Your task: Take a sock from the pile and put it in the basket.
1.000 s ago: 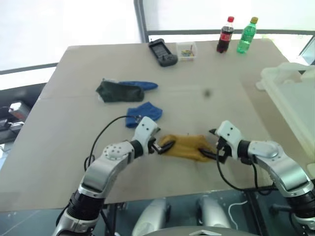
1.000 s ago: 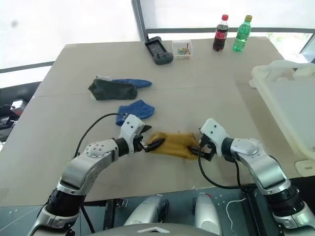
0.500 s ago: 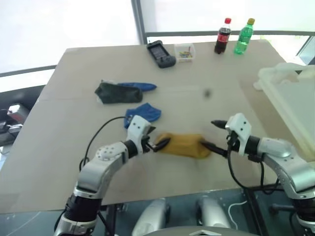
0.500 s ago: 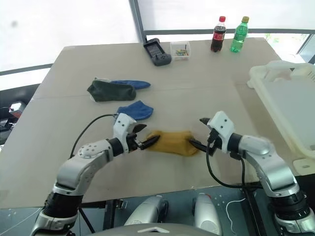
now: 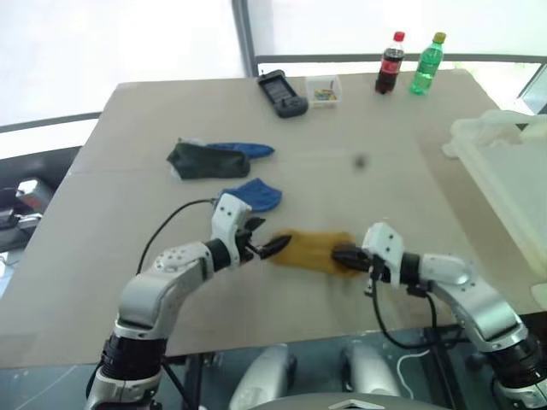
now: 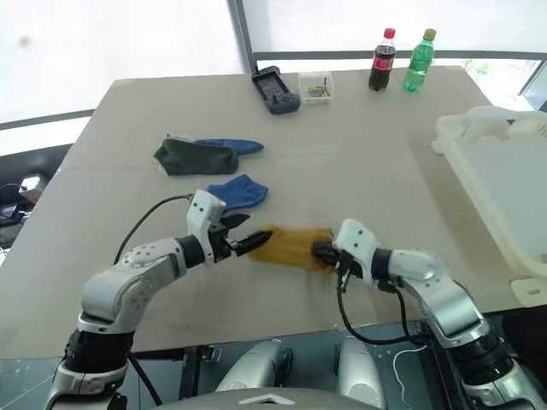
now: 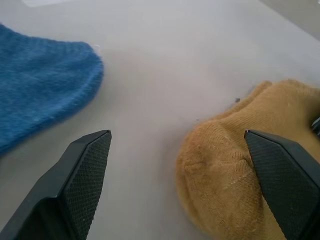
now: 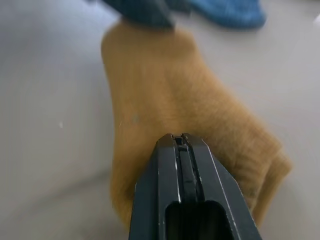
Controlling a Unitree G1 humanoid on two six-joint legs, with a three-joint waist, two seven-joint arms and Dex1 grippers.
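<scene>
My right pincer (image 6: 323, 250) was pressed together at the mustard sock (image 6: 286, 245), low centre of frame; whether it gripped cloth, I couldn't tell. Left pincer (image 6: 249, 243) stood apart. The basket (image 6: 513, 192), right edge, awaited.

Bright daylight from blown-out windows (image 5: 128, 38) behind, soft shadows, right wrist foreground perhaps slightly blurred

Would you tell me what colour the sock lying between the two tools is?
Mustard yellow; the sock shows best in the left wrist view.
</scene>
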